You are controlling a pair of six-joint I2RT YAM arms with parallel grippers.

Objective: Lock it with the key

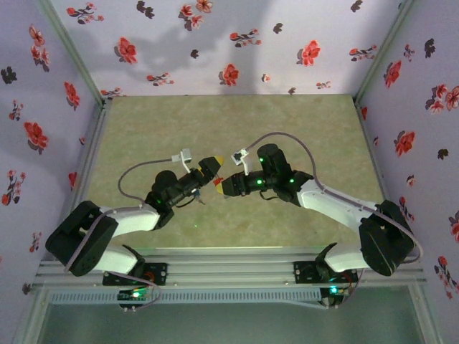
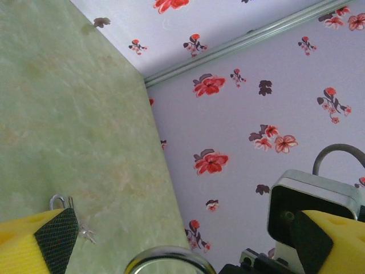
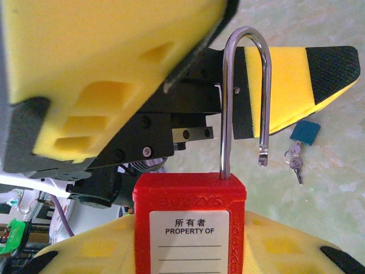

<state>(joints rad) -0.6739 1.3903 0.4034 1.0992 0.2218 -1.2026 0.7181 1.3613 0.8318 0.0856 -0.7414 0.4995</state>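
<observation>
Clenching red padlock [image 3: 190, 197] in right tool [image 1: 224, 186], shackle [image 3: 227, 114] up and unlatched; hovering left tool [image 2: 188, 242] released, nearer keys [image 3: 294, 158] lying on desk [image 1: 237, 129].

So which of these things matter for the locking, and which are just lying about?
Job: red plastic padlock, steel shackle open, gripped in the right hand; open left hand.
Lying about: blue padlock; small metal keys on a ring beside it.
</observation>
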